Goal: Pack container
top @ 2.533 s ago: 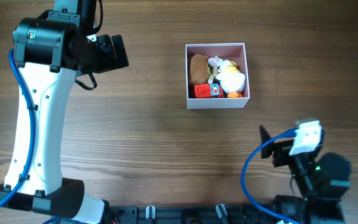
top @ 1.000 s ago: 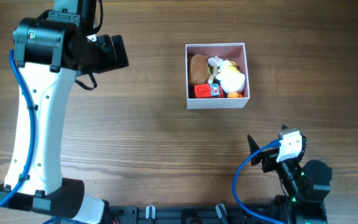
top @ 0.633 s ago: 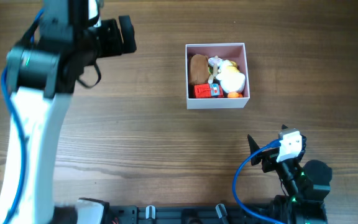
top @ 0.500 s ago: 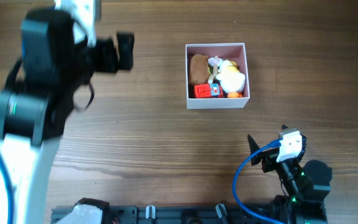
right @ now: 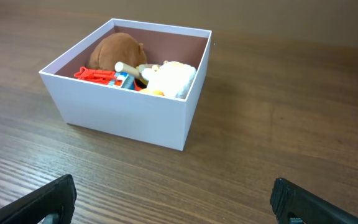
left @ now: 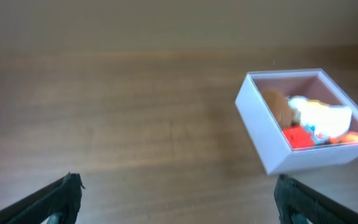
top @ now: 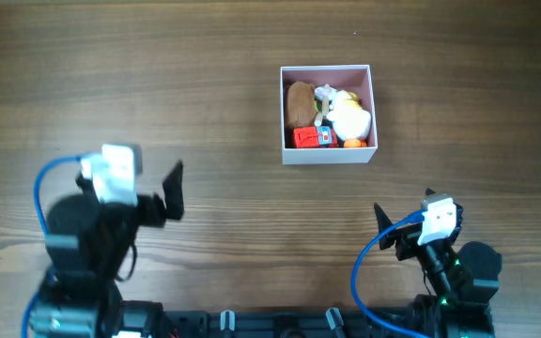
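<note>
The container (top: 328,153) is a small square box, white outside and pale pink inside, at the table's upper right. It holds a brown plush (top: 300,101), a white and yellow plush (top: 350,117) and a red toy (top: 312,137). It also shows in the left wrist view (left: 272,146) and the right wrist view (right: 129,119). My left gripper (top: 172,190) is open and empty at the lower left, far from the box. My right gripper (top: 387,228) is open and empty below the box near the front edge.
The wooden table (top: 233,207) is bare around the box. The arm bases and a black rail (top: 270,324) sit along the front edge.
My left arm has swung from the upper left back down to the lower left near the front edge. My right arm pulled back earlier and has since held still. The box has not moved.
</note>
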Action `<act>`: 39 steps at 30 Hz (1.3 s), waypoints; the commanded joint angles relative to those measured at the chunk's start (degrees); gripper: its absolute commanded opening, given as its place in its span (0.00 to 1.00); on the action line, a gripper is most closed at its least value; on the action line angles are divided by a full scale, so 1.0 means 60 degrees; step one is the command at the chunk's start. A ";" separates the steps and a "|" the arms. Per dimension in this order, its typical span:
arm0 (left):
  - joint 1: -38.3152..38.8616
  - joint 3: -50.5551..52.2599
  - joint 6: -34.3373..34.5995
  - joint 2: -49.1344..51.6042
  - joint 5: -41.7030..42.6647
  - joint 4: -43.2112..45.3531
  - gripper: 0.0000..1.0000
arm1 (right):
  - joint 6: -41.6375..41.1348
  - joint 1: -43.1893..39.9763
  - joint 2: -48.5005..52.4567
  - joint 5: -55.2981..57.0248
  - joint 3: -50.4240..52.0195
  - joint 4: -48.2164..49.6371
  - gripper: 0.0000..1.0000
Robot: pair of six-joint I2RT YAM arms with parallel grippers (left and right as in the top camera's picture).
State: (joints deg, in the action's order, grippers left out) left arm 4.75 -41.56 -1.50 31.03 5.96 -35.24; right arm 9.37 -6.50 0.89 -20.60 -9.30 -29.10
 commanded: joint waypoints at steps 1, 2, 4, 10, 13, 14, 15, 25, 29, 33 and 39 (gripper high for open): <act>-0.0062 0.1577 -0.0211 -0.1264 0.0182 0.0554 1.00 | 0.0168 0.0036 -0.0113 -0.0186 0.0069 0.0026 1.00; -0.0062 0.1996 -0.0211 -0.1610 0.0182 0.0747 1.00 | 0.0168 0.0036 -0.0113 -0.0186 0.0069 0.0026 1.00; -0.0062 0.2626 -0.0211 -0.2138 0.0182 0.0965 1.00 | 0.0171 0.0036 -0.0113 -0.0186 0.0069 0.0026 1.00; -0.0062 0.3708 -0.0208 -0.3053 0.0182 0.1064 1.00 | 0.0171 0.0036 -0.0113 -0.0186 0.0069 0.0026 1.00; -0.0062 0.4036 -0.0208 -0.3424 0.0182 0.1056 1.00 | 0.0168 0.0036 -0.0113 -0.0186 0.0069 0.0026 1.00; -0.0062 0.4127 -0.0208 -0.3548 0.0182 0.1056 1.00 | 0.0168 0.0036 -0.0113 -0.0186 0.0069 0.0026 1.00; -0.0062 0.4240 -0.0208 -0.3694 0.0182 0.1060 1.00 | 0.0168 0.0036 -0.0113 -0.0186 0.0069 0.0026 1.00; -0.0066 0.5140 -0.0211 -0.5155 0.0182 0.1060 1.00 | 0.0168 0.0036 -0.0113 -0.0186 0.0069 0.0026 1.00; -0.0091 0.5497 -0.0208 -0.5144 0.0182 0.1020 1.00 | 0.0168 0.0036 -0.0113 -0.0186 0.0069 0.0026 1.00; -0.0091 0.5563 -0.0208 -0.5144 0.0178 0.0991 1.00 | 0.0168 0.0036 -0.0113 -0.0186 0.0069 0.0026 1.00; -0.0087 0.5563 -0.0211 -0.5144 0.0178 0.0991 1.00 | 0.0168 0.0036 -0.0113 -0.0186 0.0069 0.0026 1.00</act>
State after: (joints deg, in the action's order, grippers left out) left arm 4.73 -8.67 -1.50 0.84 5.96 -29.52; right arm 9.58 -6.50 0.89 -20.62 -9.23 -29.10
